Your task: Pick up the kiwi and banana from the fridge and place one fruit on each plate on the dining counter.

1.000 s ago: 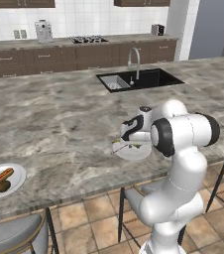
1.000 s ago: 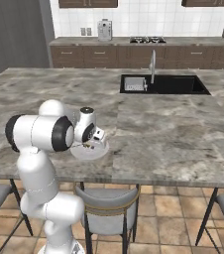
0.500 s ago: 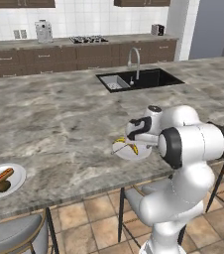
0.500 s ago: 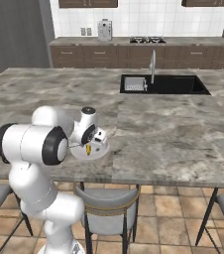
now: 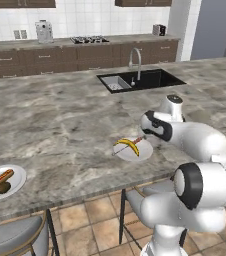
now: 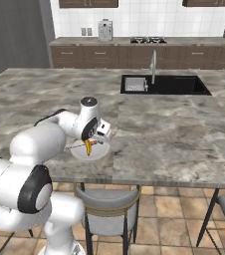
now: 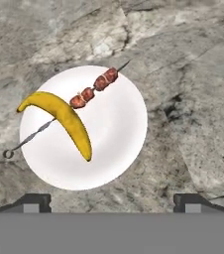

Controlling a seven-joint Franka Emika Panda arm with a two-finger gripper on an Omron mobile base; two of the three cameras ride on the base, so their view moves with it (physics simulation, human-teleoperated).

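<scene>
Tool [image 7: 112, 201] now open, banana [image 7: 62, 119] released onto plate [image 7: 114, 144], kiwi [image 5: 3, 188] far left

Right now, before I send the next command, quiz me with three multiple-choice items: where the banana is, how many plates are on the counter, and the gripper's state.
1. The banana lies:
A. in the sink
B. on a plate, over a skewer
C. on a stool

2. White plates on the dining counter:
A. one
B. two
C. four

3. The gripper is:
A. open above the plate
B. shut on the banana
C. shut on the tap

Key: 1 B, the hand view shows it there. 2 B, a second plate sits far left. 3 A, tips wide apart, nothing between.
</scene>
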